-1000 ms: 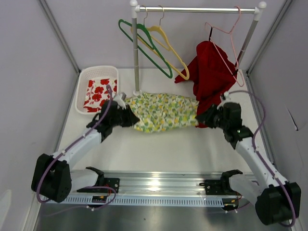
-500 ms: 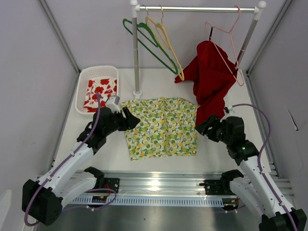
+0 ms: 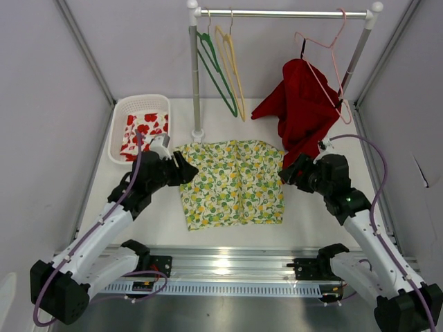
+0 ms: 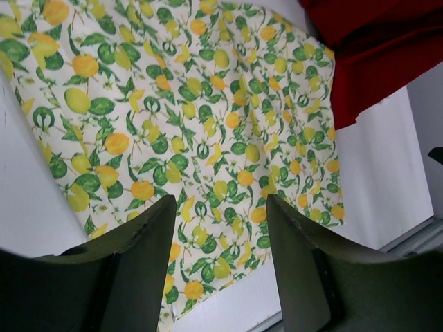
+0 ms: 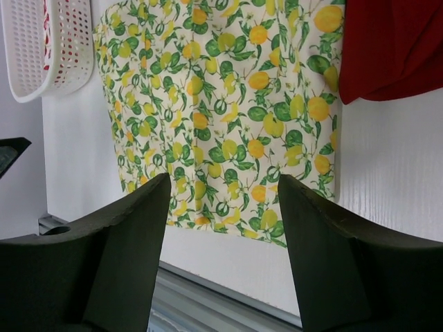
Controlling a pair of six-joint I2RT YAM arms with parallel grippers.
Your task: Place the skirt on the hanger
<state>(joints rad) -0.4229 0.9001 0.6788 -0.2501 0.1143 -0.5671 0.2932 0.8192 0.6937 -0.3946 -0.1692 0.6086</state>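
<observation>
- Far left, a white basket (image 3: 118, 124) sits at the back of the table (image 3: 311, 221), with a red-flowered cloth (image 3: 143, 130) lying in it.
- Just right of the basket, the left gripper (image 3: 188, 169) hovers at the skirt's far-left corner. Its fingers are spread wide with nothing between them, and its wrist camera looks down onto the lemon print.
- Behind it stands the rack pole (image 3: 196, 76), its foot right at the skirt's back edge.
- From the rail (image 3: 284, 13) hang a green hanger (image 3: 219, 72) and a yellow hanger (image 3: 232, 66), side by side, bare, close to the pole.
- The skirt (image 3: 232, 183) lies spread flat on the table between the two grippers, not on any hanger.
- To the right, a red garment (image 3: 304, 111) droops from a pink hanger (image 3: 325, 45). Its hem hangs over the skirt's far-right corner, so that corner is crowded.
- The right gripper (image 3: 285, 174) hovers at that same corner, just above the red hem. Its fingers are also spread and hold nothing.
- A second ago the skirt was a bunched strip stretched between both closed grippers, further back near the pole. Now it is laid out flat and both grippers have let go.
- The green and yellow hangers were splayed out to the right then. Now they hang nearly straight down.
- Over the last half second the skirt has not shifted, and the right arm has edged towards the red garment.
</observation>
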